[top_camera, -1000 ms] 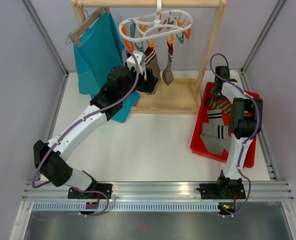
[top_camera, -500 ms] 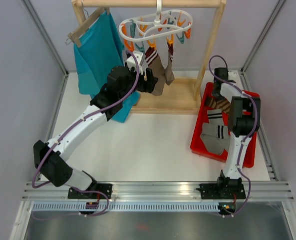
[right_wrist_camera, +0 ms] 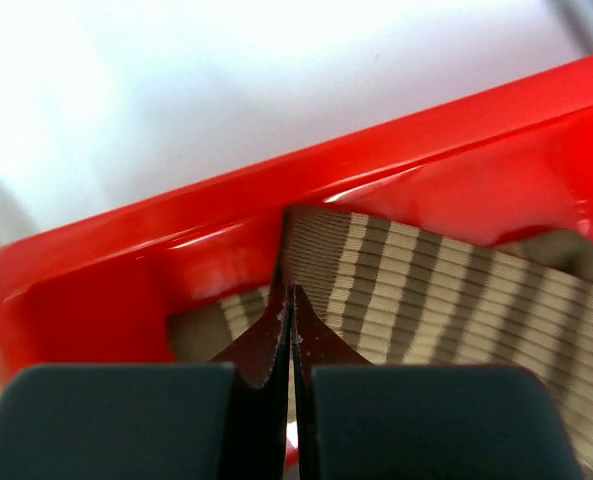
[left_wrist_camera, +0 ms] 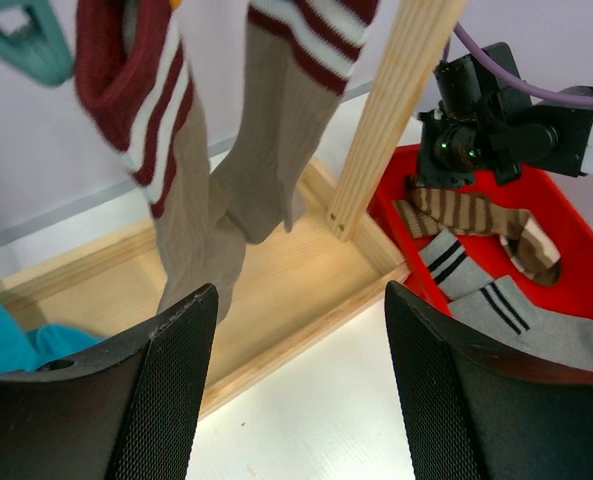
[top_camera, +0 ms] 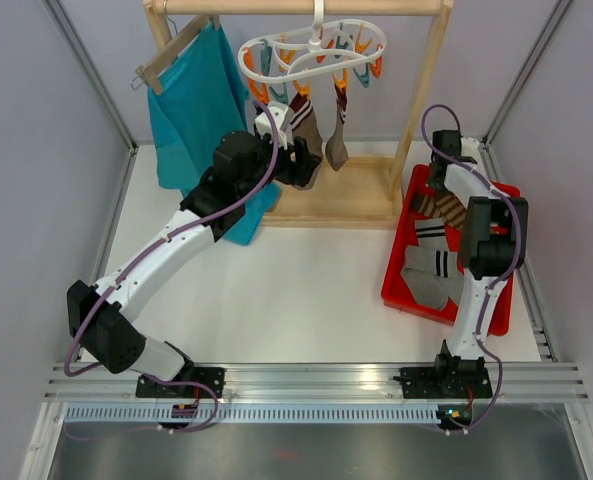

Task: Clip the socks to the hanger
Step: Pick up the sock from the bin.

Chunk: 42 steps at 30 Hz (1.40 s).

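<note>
1. Right gripper [right_wrist_camera: 290, 300], pressed together at the edge of the striped sock [right_wrist_camera: 426, 290] in the bin [right_wrist_camera: 126, 240], may have caught no cloth.
2. Left gripper [left_wrist_camera: 298, 300], spread and empty below two socks [left_wrist_camera: 276, 150] clipped to the hanger [top_camera: 318, 30], could knock them loose.

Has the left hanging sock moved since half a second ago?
Yes. The left hanging sock swung back left, away from the rack's right post, and now hangs apart from the other hanging sock.

Two striped socks [top_camera: 307, 122] under white hanger [top_camera: 318, 22]
</note>
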{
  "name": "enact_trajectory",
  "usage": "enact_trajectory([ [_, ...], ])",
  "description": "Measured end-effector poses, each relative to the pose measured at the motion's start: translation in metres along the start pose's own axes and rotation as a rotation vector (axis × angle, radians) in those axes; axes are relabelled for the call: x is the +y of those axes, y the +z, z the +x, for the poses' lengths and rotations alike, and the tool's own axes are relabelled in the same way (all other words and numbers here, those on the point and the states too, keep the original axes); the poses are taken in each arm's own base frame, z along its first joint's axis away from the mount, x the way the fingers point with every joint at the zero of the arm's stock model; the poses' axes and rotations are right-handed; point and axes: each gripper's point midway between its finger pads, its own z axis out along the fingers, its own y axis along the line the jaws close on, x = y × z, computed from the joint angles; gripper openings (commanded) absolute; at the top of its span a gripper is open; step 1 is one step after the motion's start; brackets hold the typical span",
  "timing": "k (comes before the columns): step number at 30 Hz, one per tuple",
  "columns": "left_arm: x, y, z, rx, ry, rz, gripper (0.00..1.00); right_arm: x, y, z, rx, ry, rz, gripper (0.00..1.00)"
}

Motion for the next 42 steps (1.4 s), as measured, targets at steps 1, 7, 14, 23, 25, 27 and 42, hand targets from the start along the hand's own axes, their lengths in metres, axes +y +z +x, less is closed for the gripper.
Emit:
enact_trajectory([
  [1,-0.003,0.000,-0.002,-0.010,0.000,0.016,0.72,-0.001,-0.007,-0.005,-0.008,0.004,-0.004,0.00],
  [7,-0.025,0.002,-0.017,-0.080,-0.030,0.127,0.71,-0.005,-0.066,-0.055,-0.113,0.056,-0.058,0.00],
  [14,-0.079,0.010,-0.021,-0.142,-0.042,0.262,0.71,-0.012,-0.130,-0.092,-0.200,0.105,-0.136,0.00],
  [23,-0.164,0.081,0.054,-0.067,-0.046,0.321,0.72,-0.023,-0.164,-0.080,-0.188,0.108,-0.189,0.00],
  [25,-0.176,0.100,0.072,-0.059,-0.051,0.312,0.72,-0.024,-0.167,-0.076,-0.179,0.105,-0.197,0.00],
  [27,-0.183,0.118,0.088,-0.056,-0.060,0.303,0.72,-0.026,-0.171,-0.071,-0.169,0.101,-0.205,0.00],
  [42,-0.207,0.210,0.143,-0.193,-0.149,0.242,0.74,-0.022,-0.199,-0.066,-0.153,0.117,-0.303,0.00],
])
